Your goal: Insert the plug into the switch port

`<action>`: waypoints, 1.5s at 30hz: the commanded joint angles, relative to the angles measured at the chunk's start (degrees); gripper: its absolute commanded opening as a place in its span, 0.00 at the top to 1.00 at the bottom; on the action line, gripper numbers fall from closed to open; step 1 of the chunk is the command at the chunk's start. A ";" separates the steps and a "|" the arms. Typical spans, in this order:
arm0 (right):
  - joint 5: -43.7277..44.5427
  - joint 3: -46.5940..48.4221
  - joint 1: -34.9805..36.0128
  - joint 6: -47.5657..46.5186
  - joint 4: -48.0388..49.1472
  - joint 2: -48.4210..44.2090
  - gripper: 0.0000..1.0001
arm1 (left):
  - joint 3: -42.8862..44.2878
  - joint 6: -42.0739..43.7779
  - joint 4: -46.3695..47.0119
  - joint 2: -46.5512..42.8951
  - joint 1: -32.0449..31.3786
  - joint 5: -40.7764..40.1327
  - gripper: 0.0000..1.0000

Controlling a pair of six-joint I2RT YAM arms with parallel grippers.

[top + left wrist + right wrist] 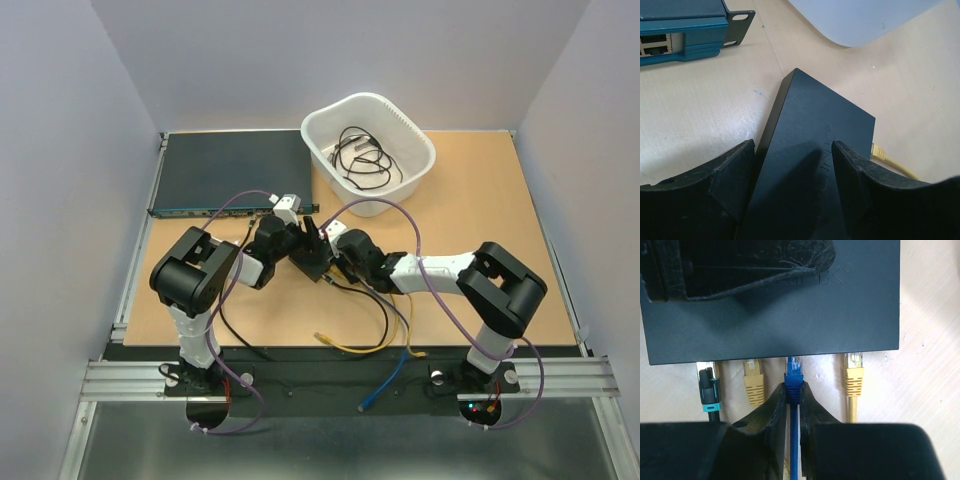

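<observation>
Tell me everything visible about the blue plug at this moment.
The blue plug is a clear-tipped network connector with a ribbed blue boot on a blue cable. The right gripper pinches the boot, its fingers closed on both sides. The tip points at the edge of the small black switch, sitting at or just inside a port; how deep cannot be told. It lies between two yellow plugs, with a black-and-teal plug further left.

Blue plug (794, 375), matte-black switch (790, 315), yellow neighbouring plugs (854, 375).
</observation>
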 commanded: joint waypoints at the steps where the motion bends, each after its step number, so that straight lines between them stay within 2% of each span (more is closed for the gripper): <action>1: -4.44 3.04 0.69 -2.57 7.01 0.36 0.99 | 1.53 -1.64 -1.31 0.06 -4.47 8.15 0.28; 8: -7.42 -1.69 0.78 -0.56 10.35 -3.33 1.00 | 0.92 -2.52 -2.19 -1.08 -6.93 9.29 0.31; 15: -6.64 -7.94 0.78 4.09 12.81 -9.04 0.99 | -0.48 -4.63 -2.81 -2.31 -11.06 7.36 0.30; 26: -9.18 -12.96 0.78 5.95 12.20 -17.22 0.99 | -8.92 -6.13 1.24 -5.04 -14.22 6.13 0.32; 31: -8.83 -8.49 0.69 2.97 12.29 -14.50 0.99 | -8.66 -5.69 2.20 -4.43 -14.93 7.62 0.34; 39: -9.80 5.57 0.78 -4.14 13.33 -5.27 0.99 | -6.65 -4.98 1.24 -1.44 -17.38 9.81 0.35; 45: -8.75 7.44 0.52 -5.74 17.64 -2.11 0.99 | -5.67 -5.60 1.41 0.06 -19.50 11.58 0.35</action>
